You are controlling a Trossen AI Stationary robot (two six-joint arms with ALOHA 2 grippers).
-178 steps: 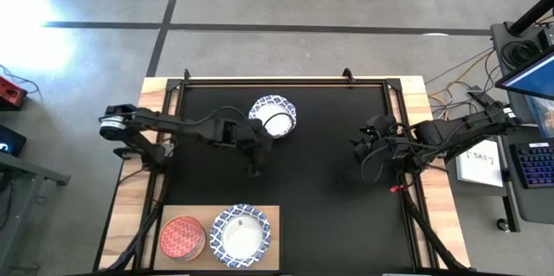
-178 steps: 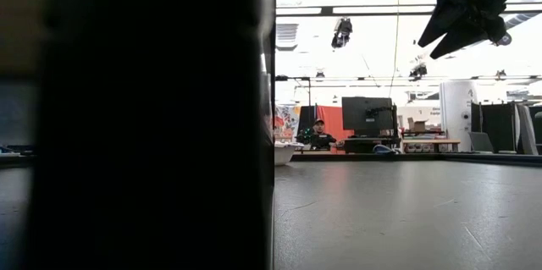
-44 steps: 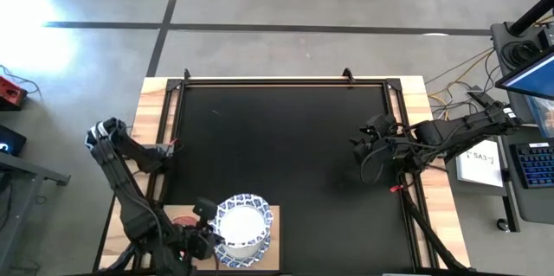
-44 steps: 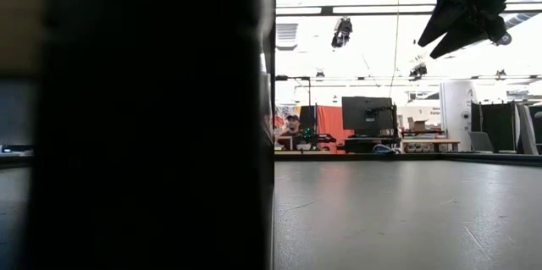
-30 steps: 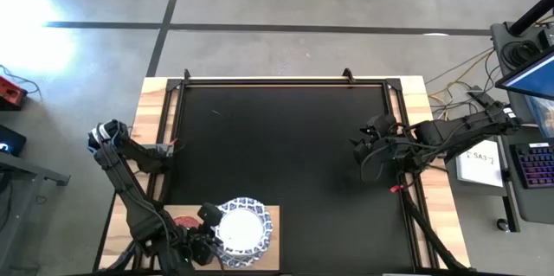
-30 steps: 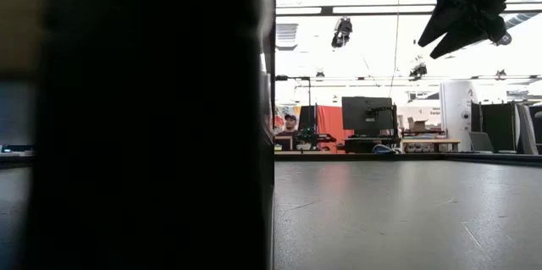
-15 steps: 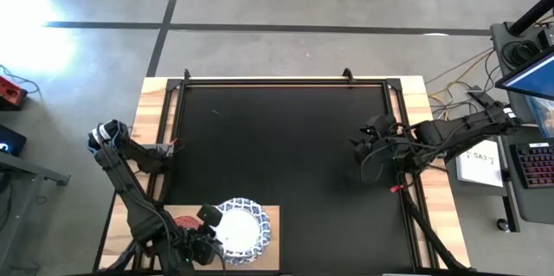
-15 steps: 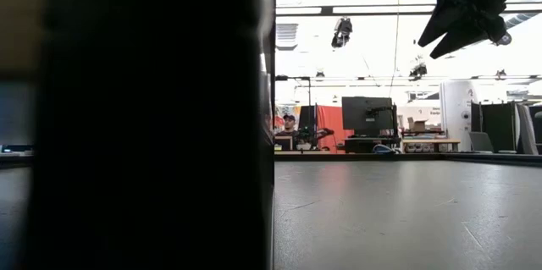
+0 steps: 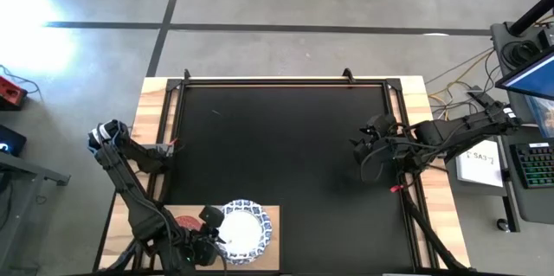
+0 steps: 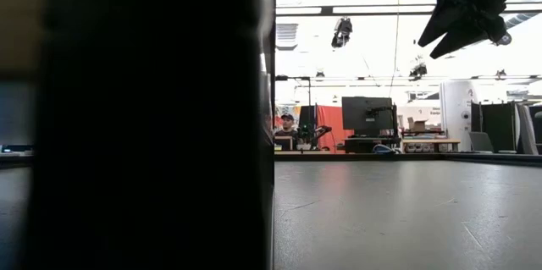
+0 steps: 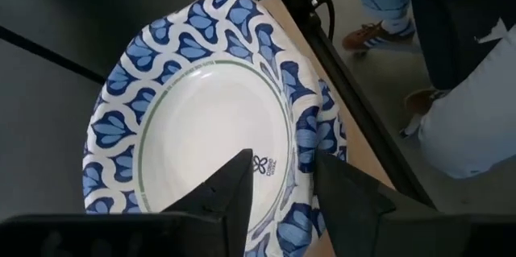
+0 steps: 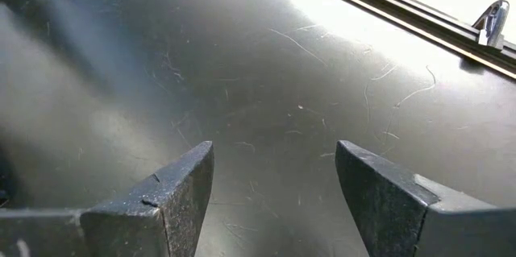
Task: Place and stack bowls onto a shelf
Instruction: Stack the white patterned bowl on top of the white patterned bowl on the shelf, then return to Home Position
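Between left gripper fingers: patterned bowl rim, jaws just parted, bowl released onto stack on shelf. Red bowl beside. Right gripper idle, open.

The white bowl with the blue patterned rim looks matt like printed paper. The shelf is pale matt wood. The black mat is scuffed with a dull sheen.

Grey concrete floor, bright ceiling strip lights, maybe orange wall behind.
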